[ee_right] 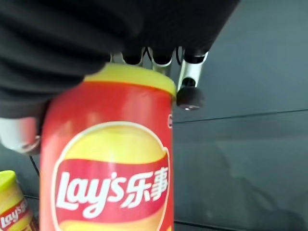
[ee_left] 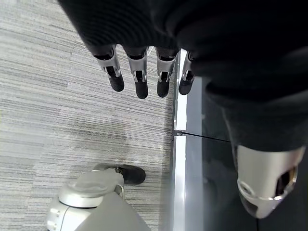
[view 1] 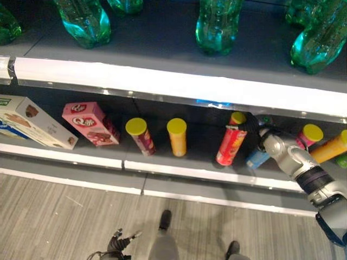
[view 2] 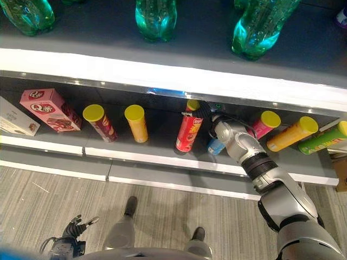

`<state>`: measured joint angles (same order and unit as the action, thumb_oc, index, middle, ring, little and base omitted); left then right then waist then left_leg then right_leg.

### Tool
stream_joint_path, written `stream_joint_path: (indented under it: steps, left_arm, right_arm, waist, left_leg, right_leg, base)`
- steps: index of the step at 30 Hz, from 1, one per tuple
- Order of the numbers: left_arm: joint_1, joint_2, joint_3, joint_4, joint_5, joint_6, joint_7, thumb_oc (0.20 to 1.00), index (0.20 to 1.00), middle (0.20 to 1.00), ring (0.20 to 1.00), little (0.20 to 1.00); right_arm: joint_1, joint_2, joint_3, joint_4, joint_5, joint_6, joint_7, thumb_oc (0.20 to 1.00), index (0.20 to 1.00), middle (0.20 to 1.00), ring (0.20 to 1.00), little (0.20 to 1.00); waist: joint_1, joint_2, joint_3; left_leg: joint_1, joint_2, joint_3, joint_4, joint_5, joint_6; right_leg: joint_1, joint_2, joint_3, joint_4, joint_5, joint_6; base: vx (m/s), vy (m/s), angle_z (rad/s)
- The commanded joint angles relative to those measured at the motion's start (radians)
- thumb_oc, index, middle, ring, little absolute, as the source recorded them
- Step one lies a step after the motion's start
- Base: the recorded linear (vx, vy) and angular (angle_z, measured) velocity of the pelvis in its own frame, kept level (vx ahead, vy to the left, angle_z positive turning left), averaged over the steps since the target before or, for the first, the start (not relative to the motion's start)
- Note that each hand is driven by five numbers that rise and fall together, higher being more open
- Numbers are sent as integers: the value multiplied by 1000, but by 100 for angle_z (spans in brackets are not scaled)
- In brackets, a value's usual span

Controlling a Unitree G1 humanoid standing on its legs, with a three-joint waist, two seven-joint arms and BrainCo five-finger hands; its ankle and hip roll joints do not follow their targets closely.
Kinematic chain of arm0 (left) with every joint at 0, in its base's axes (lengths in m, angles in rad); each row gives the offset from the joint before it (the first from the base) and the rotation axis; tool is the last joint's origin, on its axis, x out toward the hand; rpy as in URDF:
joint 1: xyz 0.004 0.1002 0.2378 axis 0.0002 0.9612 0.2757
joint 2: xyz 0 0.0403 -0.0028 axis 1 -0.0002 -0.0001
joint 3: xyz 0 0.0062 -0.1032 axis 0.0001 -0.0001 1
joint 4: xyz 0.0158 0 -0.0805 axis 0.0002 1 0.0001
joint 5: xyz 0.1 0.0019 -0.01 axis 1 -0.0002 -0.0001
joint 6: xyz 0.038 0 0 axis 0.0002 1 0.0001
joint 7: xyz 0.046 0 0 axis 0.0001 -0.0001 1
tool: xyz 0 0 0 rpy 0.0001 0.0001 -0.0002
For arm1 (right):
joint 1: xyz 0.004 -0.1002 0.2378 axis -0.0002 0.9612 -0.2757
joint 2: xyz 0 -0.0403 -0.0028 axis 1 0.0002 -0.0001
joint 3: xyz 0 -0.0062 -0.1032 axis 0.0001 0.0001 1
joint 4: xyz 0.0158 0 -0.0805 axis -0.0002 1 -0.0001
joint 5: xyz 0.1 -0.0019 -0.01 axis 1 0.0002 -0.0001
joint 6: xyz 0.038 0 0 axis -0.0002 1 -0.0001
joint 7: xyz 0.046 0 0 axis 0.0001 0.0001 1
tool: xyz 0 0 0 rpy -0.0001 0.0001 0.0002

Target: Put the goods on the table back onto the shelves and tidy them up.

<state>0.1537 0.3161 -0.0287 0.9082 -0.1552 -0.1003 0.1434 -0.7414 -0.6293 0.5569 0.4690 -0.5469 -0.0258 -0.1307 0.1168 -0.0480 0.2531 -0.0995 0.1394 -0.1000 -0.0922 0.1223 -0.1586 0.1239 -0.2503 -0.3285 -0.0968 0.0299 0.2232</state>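
Closest to the head camera, the left hand (view 2: 76,226) hangs low over the grey carpet floor (view 1: 65,216), fingers straight and relaxed, holding nothing; it appears idle because the work lies on the other side.

Above it, the right hand (view 1: 254,130) reaches into the lower shelf (view 1: 179,168) and grips the top of the red chip can (view 1: 231,145). In the right wrist view the fingers (ee_right: 190,91) curl over the yellow lid rim of the can, so the hand is closed on it. The can stands near the front edge of the shelf, tilted slightly, its base on or just above the shelf board; contact cannot be confirmed. The top grip probably lets the can be lowered upright into the gap.

Other goods on the same shelf, from its left end: a white box (view 1: 32,122), a pink box (view 1: 89,123), a dark red can (view 1: 141,135) and a yellow can (view 1: 177,136), then, beyond the hand, a blue can (view 1: 256,158), a pink can (view 2: 264,123) and an orange can (view 2: 293,133). Green bottles (view 1: 217,27) occupy the upper shelf (view 1: 179,81).
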Motion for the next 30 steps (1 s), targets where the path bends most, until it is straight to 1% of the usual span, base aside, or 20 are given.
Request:
stream_joint_path:
  steps: [1,15,22,30]
  left_arm:
    - [-20,30,-44,-12,-45,-15,12,1000,1000,1000,1000,1000]
    - [-16,43,-45,-49,-64,-18,5,1000,1000,1000,1000,1000]
    - [-12,46,-39,-35,-71,-18,8,1000,1000,1000,1000,1000]
    - [-17,54,-51,-24,-86,-27,11,1000,1000,1000,1000,1000]
  right_arm:
    - [-73,-15,-29,-5,-26,-4,-63,200,200,200,200,200]
    - [-93,-7,-11,46,-42,3,-68,200,200,200,200,200]
    - [-101,6,-4,82,-37,5,-69,200,200,200,200,200]
    - [-171,26,36,183,-26,7,-74,200,200,200,200,200]
  waist:
    - [32,7,-8]
    - [48,6,9]
    - [55,8,17]
    - [71,11,20]
  left_leg:
    - [55,75,45,105,-193,-5]
    - [14,71,29,168,-216,-6]
    - [6,70,26,173,-218,-6]
    - [0,72,18,165,-211,-8]
  right_leg:
    - [-43,-86,63,124,-80,24]
    - [-56,-93,56,149,-87,26]
    - [-62,-96,53,153,-87,26]
    - [-66,-94,46,154,-89,25]
  base:
    - [0,0,0]
    - [0,0,0]
    - [-5,9,6]
    - [1,0,1]
